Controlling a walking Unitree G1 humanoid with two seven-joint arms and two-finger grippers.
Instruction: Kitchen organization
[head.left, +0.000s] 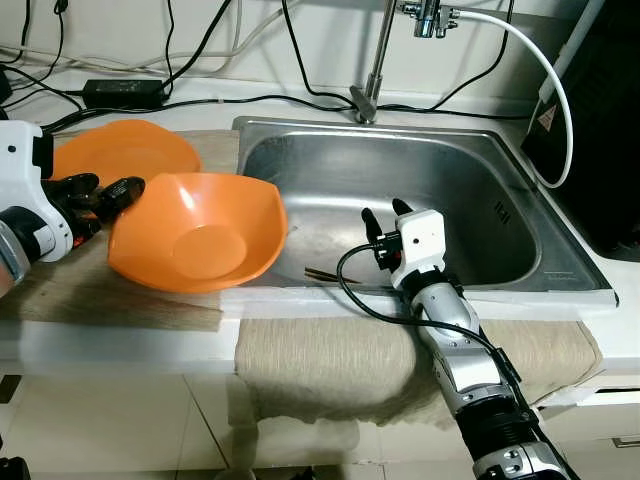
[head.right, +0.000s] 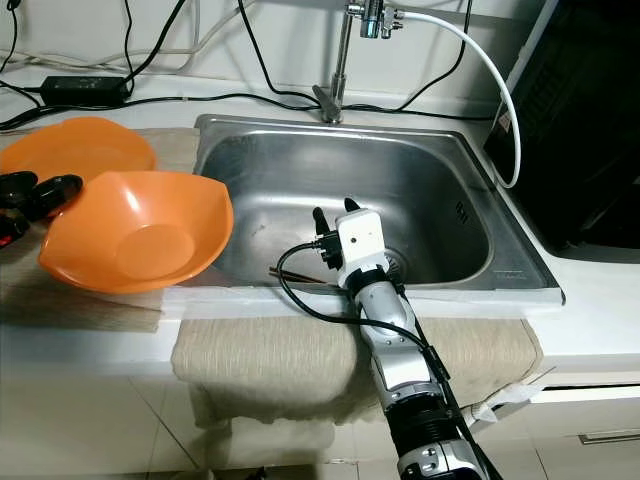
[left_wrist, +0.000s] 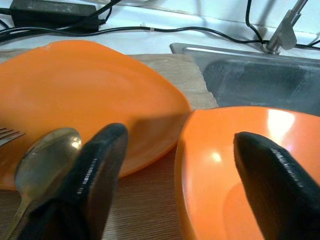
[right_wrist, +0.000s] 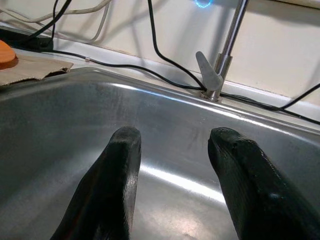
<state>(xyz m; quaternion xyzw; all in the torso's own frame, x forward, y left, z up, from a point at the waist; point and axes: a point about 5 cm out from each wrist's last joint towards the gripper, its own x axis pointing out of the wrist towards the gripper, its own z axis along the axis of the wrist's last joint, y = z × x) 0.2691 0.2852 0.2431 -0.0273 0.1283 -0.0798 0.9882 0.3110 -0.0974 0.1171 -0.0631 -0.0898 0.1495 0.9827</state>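
Left jaws: the left gripper stands apart astride the orange bowl's rim.
Right jaws: the right gripper gapes empty over the sink.
Bowl: glossy, squarish, on the tabletop, overhanging the sink.
Plate: orange plate behind, carrying a spoon.

Tilted orange bowl beside sink

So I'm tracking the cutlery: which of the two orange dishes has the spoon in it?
The flatter orange plate farther back holds the spoon and a fork. The deeper orange bowl beside the sink holds nothing.
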